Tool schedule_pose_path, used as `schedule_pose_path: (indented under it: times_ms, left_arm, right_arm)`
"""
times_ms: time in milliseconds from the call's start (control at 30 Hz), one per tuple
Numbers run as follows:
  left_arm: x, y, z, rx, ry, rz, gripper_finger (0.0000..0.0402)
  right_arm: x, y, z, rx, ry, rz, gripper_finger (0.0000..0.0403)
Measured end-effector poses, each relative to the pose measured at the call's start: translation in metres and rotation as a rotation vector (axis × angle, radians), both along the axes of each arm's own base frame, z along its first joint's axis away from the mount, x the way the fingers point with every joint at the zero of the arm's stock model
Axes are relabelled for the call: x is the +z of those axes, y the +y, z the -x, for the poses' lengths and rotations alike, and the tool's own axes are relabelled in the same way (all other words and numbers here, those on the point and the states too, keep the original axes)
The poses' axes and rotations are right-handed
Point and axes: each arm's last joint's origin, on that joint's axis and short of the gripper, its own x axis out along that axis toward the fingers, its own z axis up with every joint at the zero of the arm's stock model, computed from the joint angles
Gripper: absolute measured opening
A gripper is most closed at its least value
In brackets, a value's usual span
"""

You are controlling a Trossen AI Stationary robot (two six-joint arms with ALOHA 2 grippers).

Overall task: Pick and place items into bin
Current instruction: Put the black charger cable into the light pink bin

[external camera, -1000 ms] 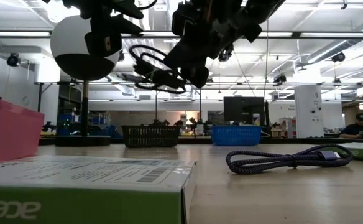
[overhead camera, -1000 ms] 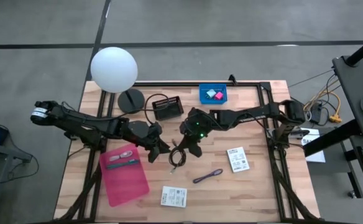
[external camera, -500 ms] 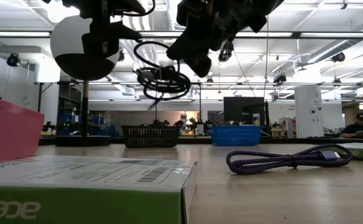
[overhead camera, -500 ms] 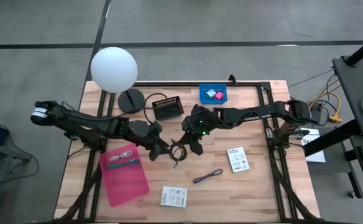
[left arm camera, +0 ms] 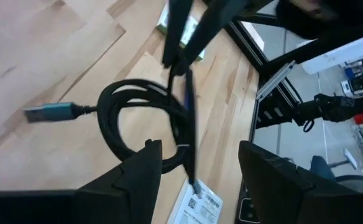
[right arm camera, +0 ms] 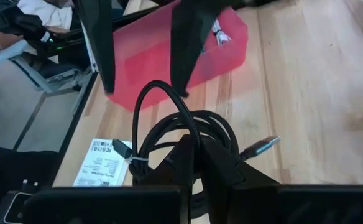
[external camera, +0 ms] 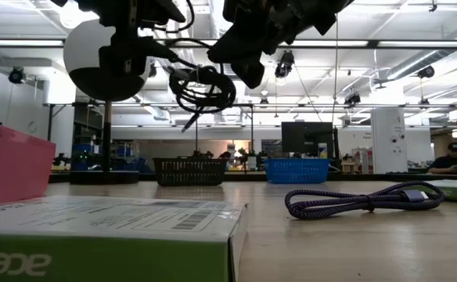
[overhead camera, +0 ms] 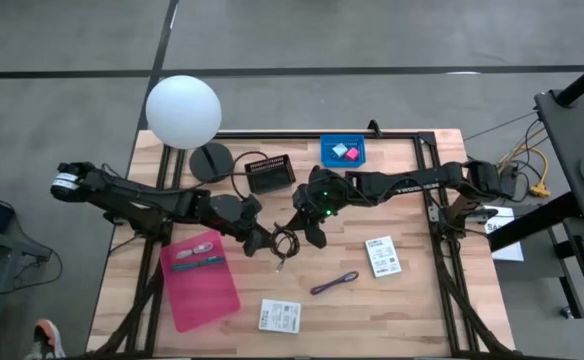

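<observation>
- Wooden table (overhead camera: 412, 300): bare boards beneath both grippers, mid-table.
- Right gripper (right arm camera: 197, 160) clenched on black coiled cable (right arm camera: 188, 134), lifted off the boards.
- Left gripper (left arm camera: 197, 165) spread, fingers flanking the coil.

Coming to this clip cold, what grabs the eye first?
The black coiled cable hangs in mid-air above the middle of the table, pinched by the shut right gripper, with the left gripper open right beside it. Next comes the big white globe lamp at the far left corner, then the pink bin near the left front.
</observation>
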Motion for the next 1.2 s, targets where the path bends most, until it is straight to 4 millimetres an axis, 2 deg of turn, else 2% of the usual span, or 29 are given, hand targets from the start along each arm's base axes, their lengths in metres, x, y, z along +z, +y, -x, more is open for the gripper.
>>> schedule_pose_path:
  times_ms: [333,633,833,1133,1200]
  left_arm:
    - [-0.020,-0.002,-0.013,0.025,0.084,0.026,0.0197]
    - [-0.023,-0.003,-0.014,-0.010,0.098,0.036,0.0184]
    - [-0.019,-0.003,-0.013,-0.035,0.078,0.005,0.0131]
    - [-0.014,-0.002,-0.010,-0.032,0.060,0.025,0.0013]
    - [-0.013,-0.003,-0.010,-0.040,0.060,0.039,0.0006]
  right_arm:
    - [0.013,0.000,-0.004,0.009,-0.044,0.017,0.0008]
    - [0.016,0.000,-0.004,0.014,-0.054,0.018,0.0008]
    - [0.016,0.000,-0.004,0.015,-0.054,0.018,0.0008]
    - [0.016,0.000,-0.004,0.017,-0.054,0.021,0.0008]
    - [0.016,0.000,-0.004,0.017,-0.055,0.021,0.0008]
